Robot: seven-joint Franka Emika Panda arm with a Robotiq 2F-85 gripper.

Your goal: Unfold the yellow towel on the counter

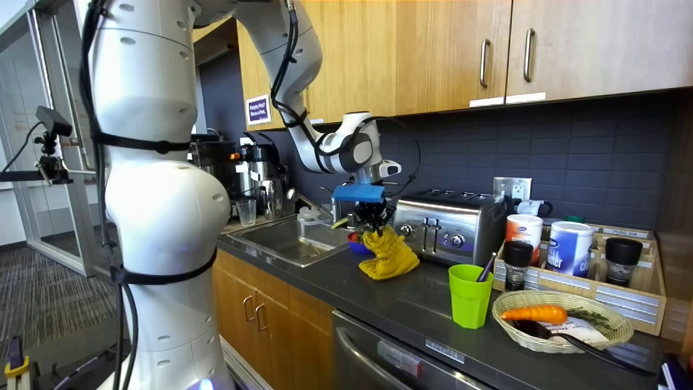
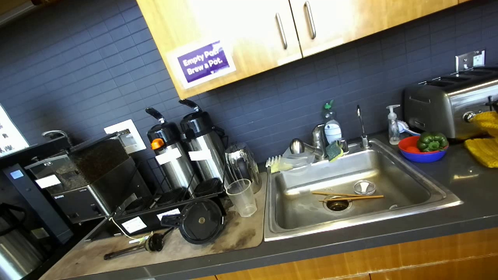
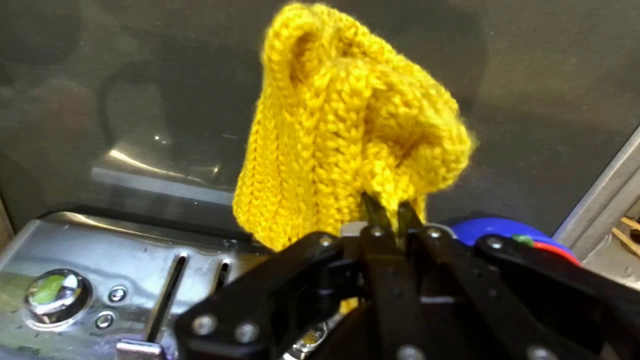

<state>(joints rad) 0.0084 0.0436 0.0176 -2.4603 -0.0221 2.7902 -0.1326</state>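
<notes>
We note gripper (image 3: 389, 208) pinching towel (image 3: 325, 130) near top, lower part seemingly on counter (image 1: 417, 300); grip likely for parting layers.

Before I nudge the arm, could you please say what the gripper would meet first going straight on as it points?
Pointing down, the gripper would probably push first into the lower folds of the yellow towel it pinches, then the counter beneath; the gap is unclear.

Dark tiles (image 1: 595, 146) run beneath wooden cupboards (image 1: 357, 59) — white glare (image 2: 253, 23) on them in an exterior view — and striped carpet (image 1: 48, 287) lies beside a glass partition (image 1: 51, 227).
</notes>
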